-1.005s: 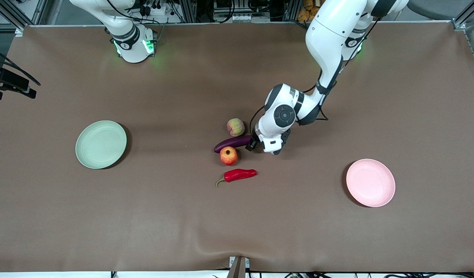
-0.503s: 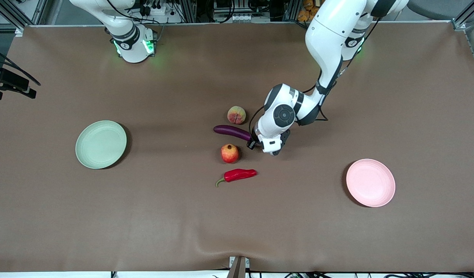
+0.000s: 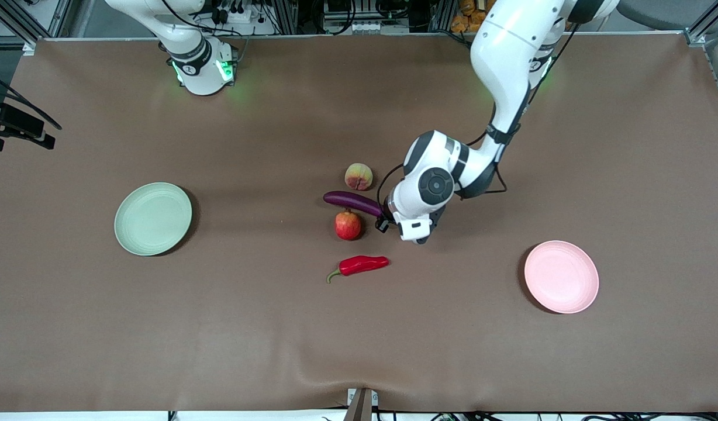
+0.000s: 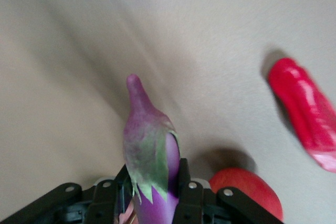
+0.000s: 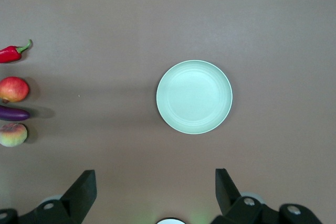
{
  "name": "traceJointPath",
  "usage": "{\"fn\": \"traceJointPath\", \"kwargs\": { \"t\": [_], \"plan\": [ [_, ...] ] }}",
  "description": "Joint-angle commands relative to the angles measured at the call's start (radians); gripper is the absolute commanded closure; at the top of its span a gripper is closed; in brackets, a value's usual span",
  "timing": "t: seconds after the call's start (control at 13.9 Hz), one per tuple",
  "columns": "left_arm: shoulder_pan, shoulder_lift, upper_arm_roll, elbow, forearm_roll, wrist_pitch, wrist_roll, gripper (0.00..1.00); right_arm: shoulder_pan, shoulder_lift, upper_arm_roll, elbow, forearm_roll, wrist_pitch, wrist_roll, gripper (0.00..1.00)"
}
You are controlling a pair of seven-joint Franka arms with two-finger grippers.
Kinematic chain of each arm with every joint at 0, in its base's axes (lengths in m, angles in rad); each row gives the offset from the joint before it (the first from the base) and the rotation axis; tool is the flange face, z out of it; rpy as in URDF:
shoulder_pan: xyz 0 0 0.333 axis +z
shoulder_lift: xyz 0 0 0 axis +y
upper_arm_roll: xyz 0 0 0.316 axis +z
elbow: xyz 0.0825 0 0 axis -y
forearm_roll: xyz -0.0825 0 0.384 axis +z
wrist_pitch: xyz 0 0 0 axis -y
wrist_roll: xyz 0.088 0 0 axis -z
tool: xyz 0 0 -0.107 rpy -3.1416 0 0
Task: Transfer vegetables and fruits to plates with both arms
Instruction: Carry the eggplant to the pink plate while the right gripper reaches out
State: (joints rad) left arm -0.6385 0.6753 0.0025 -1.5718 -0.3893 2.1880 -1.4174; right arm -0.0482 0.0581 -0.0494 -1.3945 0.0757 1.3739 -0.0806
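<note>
From the front view the left tool (image 3: pixel 386 217) is clamped on the stem end of the eggplant (image 3: pixel 353 202), which is the end toward the left arm's side of the counter (image 3: pixel 359 339); the eggplant's long axis runs away from the tool toward the right arm's end, its free tip passing just above the red round fruit (image 3: pixel 348 225), with the peach (image 3: pixel 358 176) farther from the camera than that fruit and the chili pepper (image 3: pixel 359 265) nearer to the camera than it. The pink plate (image 3: pixel 561 276) lies well apart from the red round fruit toward the left arm's end and nearer to the camera, so the carry runs the way opposite to where the eggplant's free end points, and the long body will trail the tool; the green plate (image 3: pixel 153 218) sits well apart toward the right arm's end. In the left wrist view the left tool's fingers (image 4: pixel 184 203) press both sides of the eggplant just below its green cap, the stem pointing outward, with the red round fruit and the chili pepper close beside. In the right wrist view the right tool (image 5: pixel 155 190) hangs with its fingers wide apart off to the side of the green plate, waiting, the four items in a row off to one side
</note>
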Motion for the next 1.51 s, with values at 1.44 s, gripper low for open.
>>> {"fn": "traceJointPath", "kwargs": {
  "t": [1.44],
  "plan": [
    [0.528,-0.073,0.013,0.167,0.394,-0.302,1.182,0.77,0.286,0.279,0.025,0.031,0.280,0.198,0.585,0.00]
  ]
}}
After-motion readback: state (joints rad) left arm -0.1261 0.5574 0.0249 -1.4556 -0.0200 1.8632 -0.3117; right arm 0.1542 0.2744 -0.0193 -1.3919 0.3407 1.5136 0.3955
